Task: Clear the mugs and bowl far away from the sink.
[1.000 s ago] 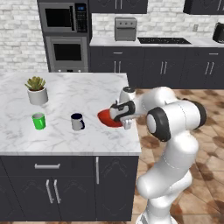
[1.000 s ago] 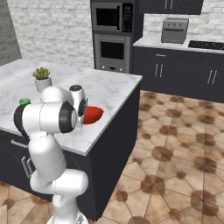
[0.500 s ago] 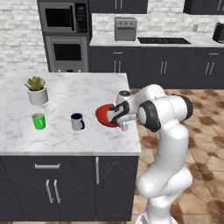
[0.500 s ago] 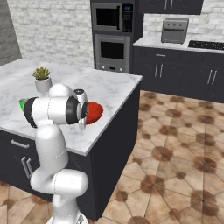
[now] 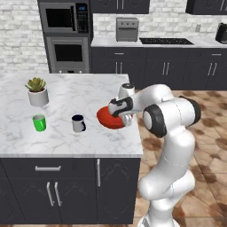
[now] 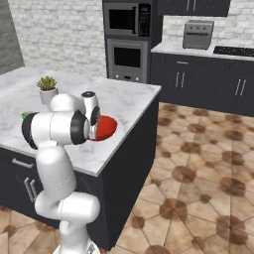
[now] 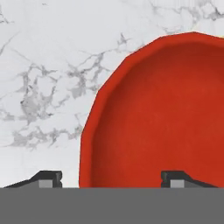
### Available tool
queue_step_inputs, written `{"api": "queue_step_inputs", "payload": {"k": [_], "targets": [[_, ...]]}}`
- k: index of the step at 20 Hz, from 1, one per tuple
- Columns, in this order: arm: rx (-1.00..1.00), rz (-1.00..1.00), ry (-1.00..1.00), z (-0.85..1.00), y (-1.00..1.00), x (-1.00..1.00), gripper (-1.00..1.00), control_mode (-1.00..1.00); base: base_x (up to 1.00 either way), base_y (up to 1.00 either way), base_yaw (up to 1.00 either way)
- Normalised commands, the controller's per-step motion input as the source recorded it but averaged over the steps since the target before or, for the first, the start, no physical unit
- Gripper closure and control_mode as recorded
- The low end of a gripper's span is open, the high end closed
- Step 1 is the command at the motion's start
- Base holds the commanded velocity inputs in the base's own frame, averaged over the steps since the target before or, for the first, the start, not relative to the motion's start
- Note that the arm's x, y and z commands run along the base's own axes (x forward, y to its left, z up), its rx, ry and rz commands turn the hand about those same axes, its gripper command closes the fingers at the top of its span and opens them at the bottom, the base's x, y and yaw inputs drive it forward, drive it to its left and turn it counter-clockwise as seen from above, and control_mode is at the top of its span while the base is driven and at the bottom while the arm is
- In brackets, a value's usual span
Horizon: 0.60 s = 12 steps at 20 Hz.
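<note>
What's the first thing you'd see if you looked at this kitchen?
The big white robot arm bending over the marble counter, its end effector open at the rim of a shiny red bowl near the counter's edge. Left of the bowl stand a dark-rimmed mug and a bright green mug.

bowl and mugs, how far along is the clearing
Done: the red bowl sits on the marble counter. In hand: nothing; the tool is open, fingers straddling the bowl's rim. Left: the green mug and navy-rimmed mug stand untouched nearby.

Potted plant (image 5: 37, 91) on marble counter (image 5: 88, 137)
</note>
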Motion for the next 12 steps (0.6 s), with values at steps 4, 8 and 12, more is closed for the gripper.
{"api": "queue_step_inputs", "payload": {"k": [4,8,12], "targets": [[0.00,0.00,0.00,0.89,0.00,-0.57,-1.00,-1.00,0.00,0.00,0.00],[0.00,0.00,0.00,1.00,0.00,-0.76,-1.00,-1.00,0.00,0.00,0.00],[0.00,0.00,-0.03,1.00,0.00,-0.91,-1.00,-1.00,0.00,0.00,0.00]]}}
